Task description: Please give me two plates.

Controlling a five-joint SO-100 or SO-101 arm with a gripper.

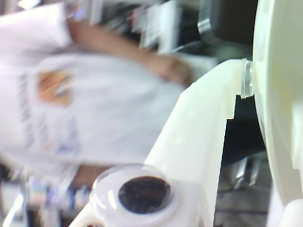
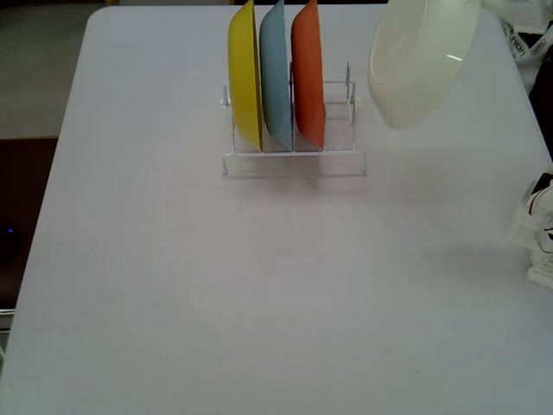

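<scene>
A cream-white plate [image 2: 422, 60] hangs tilted in the air at the upper right of the fixed view, to the right of the rack. In the wrist view my gripper [image 1: 249, 80] is shut on this plate [image 1: 279, 94]; one white finger [image 1: 203, 123] presses its clear pad against the rim. In the fixed view the plate and the frame's top edge hide part of the gripper. The orange plate [image 2: 308, 73] stands upright in the rightmost filled slot of the white wire rack [image 2: 294, 160].
A yellow plate [image 2: 244, 73] and a light blue plate [image 2: 275, 73] stand in the rack left of the orange one. The arm's base [image 2: 540, 233] sits at the table's right edge. A person in a white shirt [image 1: 94, 104] fills the wrist view's background.
</scene>
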